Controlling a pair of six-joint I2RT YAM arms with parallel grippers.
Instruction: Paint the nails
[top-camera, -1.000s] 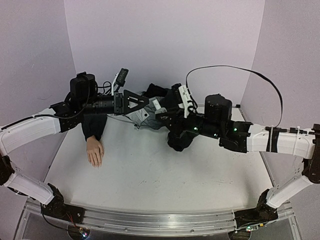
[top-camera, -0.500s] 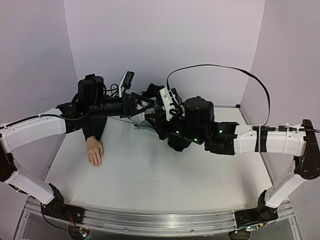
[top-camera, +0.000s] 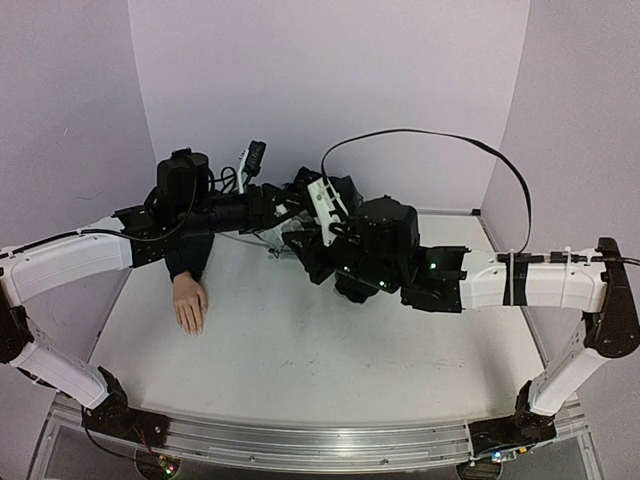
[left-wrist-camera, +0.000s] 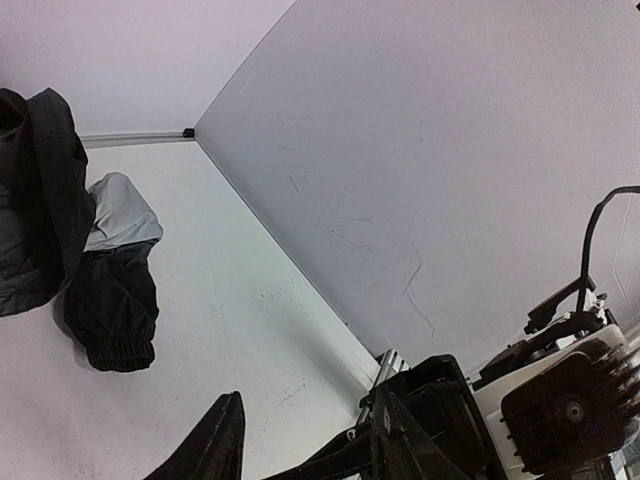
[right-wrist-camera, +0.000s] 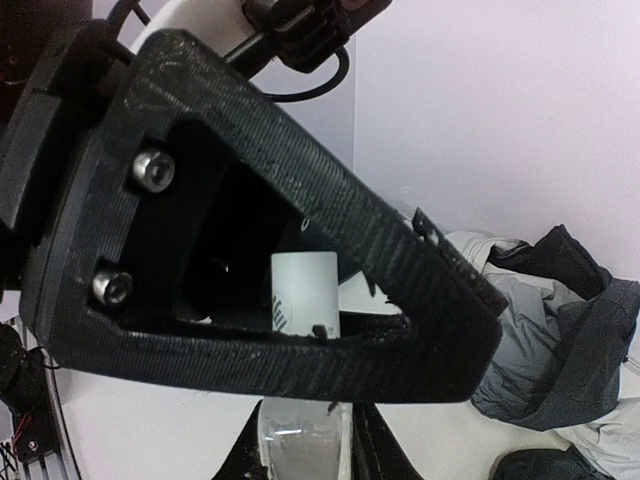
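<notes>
The pale mannequin hand (top-camera: 190, 305) lies flat on the table at the left, coming out of a dark sleeve; its nails are too small to make out. My right gripper (right-wrist-camera: 305, 462) is shut on a small clear glass bottle (right-wrist-camera: 300, 435) with a white cap (right-wrist-camera: 305, 290). It holds the bottle up at the back centre (top-camera: 308, 250). My left gripper (left-wrist-camera: 310, 410) is open, and one of its black triangular fingers (right-wrist-camera: 300, 360) crosses right in front of the bottle's cap. It meets the right gripper above the table (top-camera: 285, 205). Whether it touches the cap is hidden.
The grey-black jacket (top-camera: 320, 190) is heaped against the back wall, with one dark cuff (left-wrist-camera: 115, 320) lying on the table. It also shows in the right wrist view (right-wrist-camera: 560, 330). Lilac walls close in the back and both sides. The right arm's cable (top-camera: 430, 135) loops overhead.
My right arm has swung left, carrying the bottle up to the left gripper. The left gripper has turned and shifted slightly right. The hand has not moved.
</notes>
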